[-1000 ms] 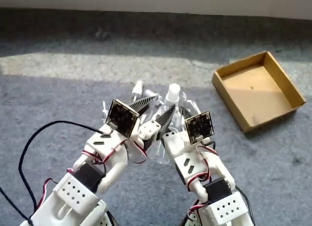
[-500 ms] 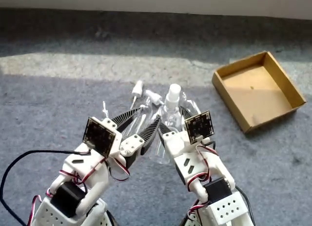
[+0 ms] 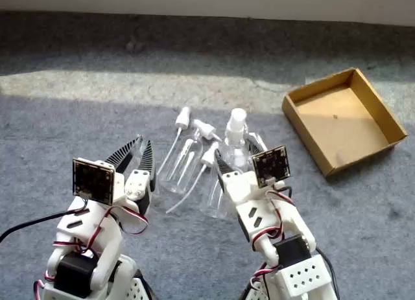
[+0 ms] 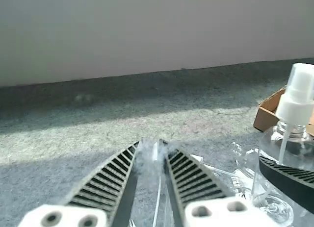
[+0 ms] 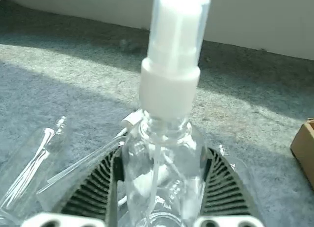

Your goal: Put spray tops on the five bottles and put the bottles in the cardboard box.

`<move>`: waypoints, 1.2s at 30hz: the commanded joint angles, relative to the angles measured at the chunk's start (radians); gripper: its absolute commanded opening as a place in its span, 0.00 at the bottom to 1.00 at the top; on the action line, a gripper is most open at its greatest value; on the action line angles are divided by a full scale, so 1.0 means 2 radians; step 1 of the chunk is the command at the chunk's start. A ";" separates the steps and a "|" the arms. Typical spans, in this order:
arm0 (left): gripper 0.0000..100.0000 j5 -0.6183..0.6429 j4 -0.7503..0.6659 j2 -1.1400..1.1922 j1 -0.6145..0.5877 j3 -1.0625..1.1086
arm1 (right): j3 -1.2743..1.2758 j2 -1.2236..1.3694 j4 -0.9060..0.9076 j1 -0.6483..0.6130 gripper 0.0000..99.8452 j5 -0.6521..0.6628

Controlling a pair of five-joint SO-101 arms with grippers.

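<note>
Bottle [image 5: 164,138] with its spray top [image 5: 174,40] already on stood upright, clamped in the right tool [image 3: 233,159], likely ready for carrying to the cardboard box [image 3: 337,122]. Left tool [image 3: 141,148] hung aside; its grip was unclear.

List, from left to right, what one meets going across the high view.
left gripper → loose spray top → capped bottle, held in the right gripper → cardboard box. The clear bottles lying in between overlap, so they are left out.
</note>
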 commanded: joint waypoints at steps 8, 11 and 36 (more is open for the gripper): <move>0.01 -0.003 0.055 -0.005 -0.102 -0.014 | -0.144 -0.002 0.092 0.037 0.08 0.000; 0.01 -0.004 0.101 -0.005 -0.110 -0.014 | -0.188 0.000 0.093 0.054 0.08 0.000; 0.01 -0.005 0.251 -0.006 -0.107 0.063 | -0.312 0.357 -0.145 0.280 0.08 0.002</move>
